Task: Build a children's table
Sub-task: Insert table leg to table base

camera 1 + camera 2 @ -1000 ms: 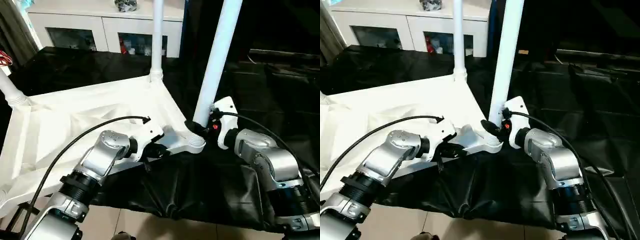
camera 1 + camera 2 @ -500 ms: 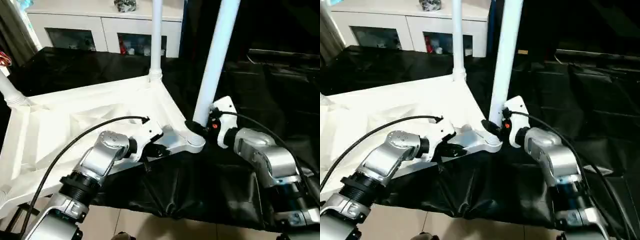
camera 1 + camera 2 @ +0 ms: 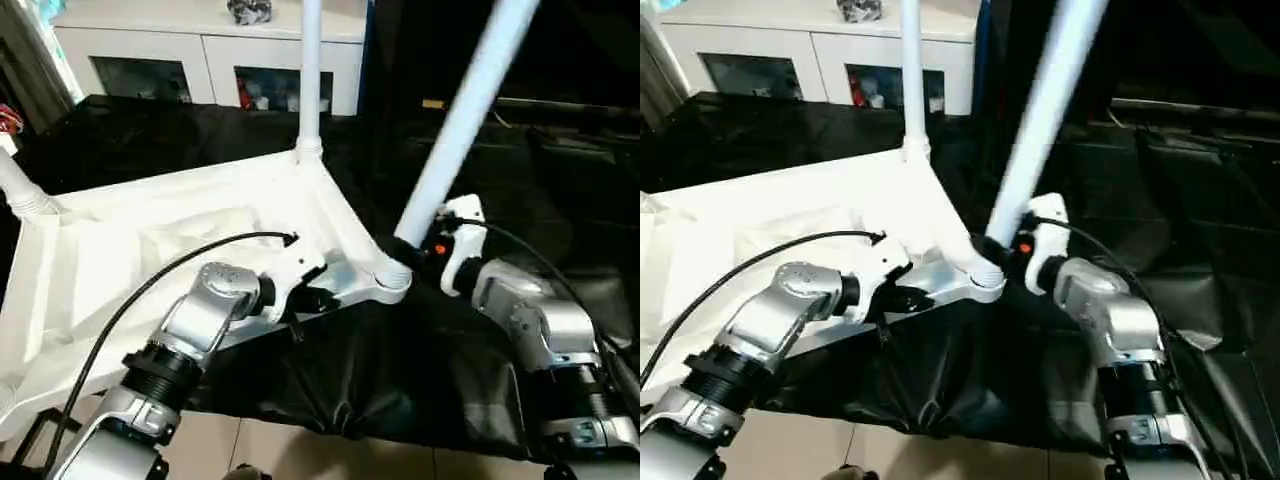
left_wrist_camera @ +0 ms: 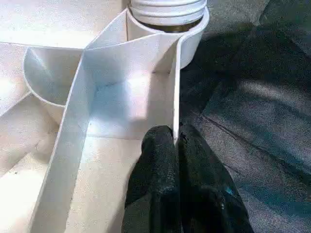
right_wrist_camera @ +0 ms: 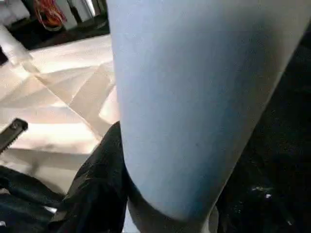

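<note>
Left eye view: the right claw (image 3: 412, 252) grips the tilted leg (image 3: 462, 120) above its corner socket (image 3: 385, 284); the left claw (image 4: 176, 141) pinches the tabletop (image 3: 150, 240) rim, closed

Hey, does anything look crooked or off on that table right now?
Yes. The near leg, held at its base by the right gripper, leans well off vertical in its corner socket, while the far leg stands straight.
</note>
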Available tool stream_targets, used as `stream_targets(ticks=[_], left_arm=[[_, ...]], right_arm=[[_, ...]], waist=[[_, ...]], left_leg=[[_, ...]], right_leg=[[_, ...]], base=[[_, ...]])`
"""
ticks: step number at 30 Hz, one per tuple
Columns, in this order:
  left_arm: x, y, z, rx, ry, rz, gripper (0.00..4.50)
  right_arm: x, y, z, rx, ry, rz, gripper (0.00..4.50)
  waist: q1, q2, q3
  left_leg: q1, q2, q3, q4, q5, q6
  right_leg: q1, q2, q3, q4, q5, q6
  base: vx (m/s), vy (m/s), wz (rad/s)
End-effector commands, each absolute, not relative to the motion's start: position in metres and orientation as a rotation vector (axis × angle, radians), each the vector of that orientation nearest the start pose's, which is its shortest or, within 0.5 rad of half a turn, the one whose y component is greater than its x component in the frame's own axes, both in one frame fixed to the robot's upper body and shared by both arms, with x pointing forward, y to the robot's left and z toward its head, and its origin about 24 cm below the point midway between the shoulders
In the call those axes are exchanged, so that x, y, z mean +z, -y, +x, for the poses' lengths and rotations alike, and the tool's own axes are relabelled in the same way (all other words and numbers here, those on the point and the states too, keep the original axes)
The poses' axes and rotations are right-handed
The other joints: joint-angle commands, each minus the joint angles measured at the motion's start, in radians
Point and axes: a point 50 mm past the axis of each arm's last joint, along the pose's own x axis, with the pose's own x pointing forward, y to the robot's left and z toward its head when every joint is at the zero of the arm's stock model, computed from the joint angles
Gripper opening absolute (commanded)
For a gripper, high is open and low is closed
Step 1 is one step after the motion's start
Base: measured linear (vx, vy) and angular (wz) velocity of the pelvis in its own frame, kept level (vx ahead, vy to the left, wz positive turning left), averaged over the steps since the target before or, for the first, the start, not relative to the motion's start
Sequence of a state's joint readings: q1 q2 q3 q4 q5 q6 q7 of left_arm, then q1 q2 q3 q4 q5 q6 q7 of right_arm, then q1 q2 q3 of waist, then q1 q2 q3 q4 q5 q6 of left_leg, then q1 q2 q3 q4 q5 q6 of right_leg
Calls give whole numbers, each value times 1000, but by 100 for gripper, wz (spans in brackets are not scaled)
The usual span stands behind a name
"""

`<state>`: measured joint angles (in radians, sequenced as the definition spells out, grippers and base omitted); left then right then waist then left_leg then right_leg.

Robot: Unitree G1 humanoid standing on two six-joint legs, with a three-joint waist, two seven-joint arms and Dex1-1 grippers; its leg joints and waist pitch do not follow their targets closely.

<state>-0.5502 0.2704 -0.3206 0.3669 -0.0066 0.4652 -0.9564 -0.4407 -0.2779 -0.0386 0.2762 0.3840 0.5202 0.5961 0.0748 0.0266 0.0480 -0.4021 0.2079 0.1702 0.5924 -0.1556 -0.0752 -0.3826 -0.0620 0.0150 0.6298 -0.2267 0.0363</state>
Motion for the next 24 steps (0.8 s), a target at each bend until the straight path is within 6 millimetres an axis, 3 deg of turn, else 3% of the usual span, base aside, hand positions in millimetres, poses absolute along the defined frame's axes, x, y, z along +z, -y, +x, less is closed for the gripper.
stream_targets(ticks=[1, 11, 17, 18, 23, 24], left_arm=[[54, -95, 312, -1138, -499, 211, 0], [54, -94, 314, -1130, -497, 216, 0], [53, -93, 313, -1146, -499, 237, 0], [53, -93, 313, -1151, -500, 247, 0], [52, -93, 312, -1157, -503, 264, 0], [52, -94, 311, -1158, -503, 267, 0]], right_arm=[[58, 171, 314, 594, -349, 221, 191], [47, 163, 294, 601, -346, 175, 190], [49, 156, 297, 622, -364, 75, 190], [50, 155, 298, 634, -370, 52, 190], [51, 149, 300, 676, -398, 8, 190], [50, 147, 301, 686, -409, 0, 190]], waist=[[0, -13, -64], [7, -9, -62], [6, -8, -61], [4, -12, -61], [2, -11, -60], [1, -20, -59]], left_leg=[[29, 6, 7, -66, -171, 0], [31, 7, 6, -72, -201, -9], [31, 7, 5, -74, -221, -21], [30, 6, 5, -75, -222, -22], [29, 6, 5, -75, -226, -22], [28, 6, 5, -75, -222, -18]], right_leg=[[28, -43, 8, -77, -38, -218], [23, -43, 9, -85, -100, -194], [20, -43, 10, -89, -133, -179], [21, -42, 10, -89, -139, -177], [20, -44, 11, -91, -156, -171], [21, -44, 11, -90, -159, -169]], base=[[0, 0, 0], [0, 0, 0], [0, 0, 0], [0, 0, 0], [0, 0, 0], [0, 0, 0]])
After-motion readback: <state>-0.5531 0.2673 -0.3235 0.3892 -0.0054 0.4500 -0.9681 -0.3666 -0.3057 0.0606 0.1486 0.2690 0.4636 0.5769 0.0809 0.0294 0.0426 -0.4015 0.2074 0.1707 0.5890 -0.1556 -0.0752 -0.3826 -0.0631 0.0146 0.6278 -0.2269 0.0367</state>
